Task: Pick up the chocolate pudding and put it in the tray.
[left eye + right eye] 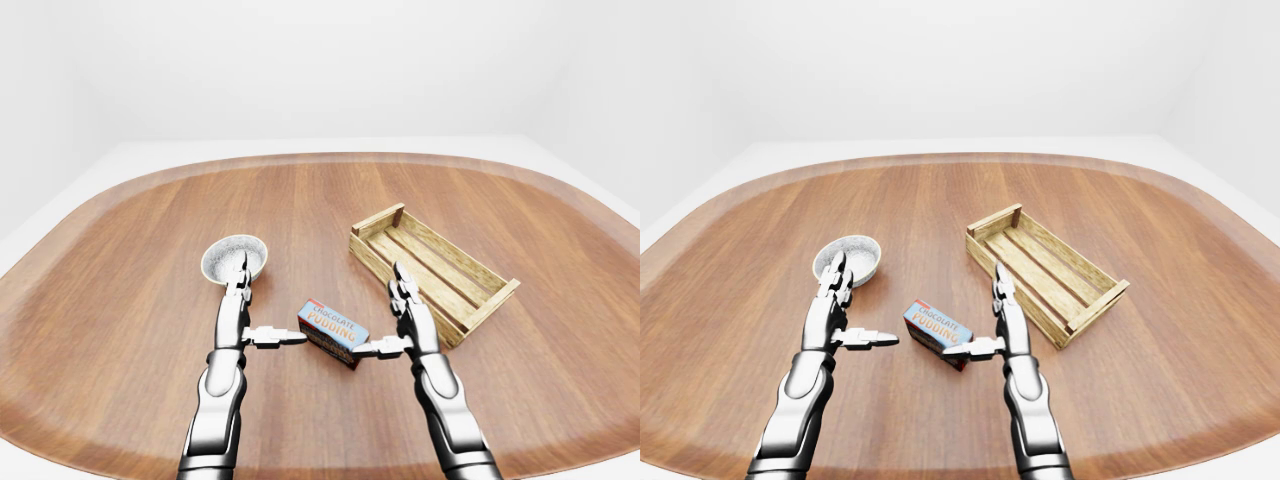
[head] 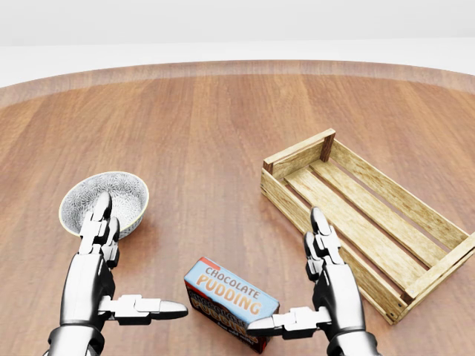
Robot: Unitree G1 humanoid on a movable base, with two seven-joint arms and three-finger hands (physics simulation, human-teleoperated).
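The chocolate pudding box [image 2: 230,300], blue-topped with a dark side, lies flat on the wooden table near the bottom middle of the head view. My left hand [image 2: 138,267] is open to its left, fingers up, thumb pointing at the box with a small gap. My right hand [image 2: 291,285] is open to its right, its thumb tip at the box's lower right corner. The wooden slatted tray [image 2: 297,158] stands empty to the right, just beyond my right hand.
A patterned grey bowl [image 2: 111,194] sits on the table to the left, right above my left hand's fingers. The round brown table [image 2: 223,126] stretches to the top of the view, with a raised rim and white floor beyond it.
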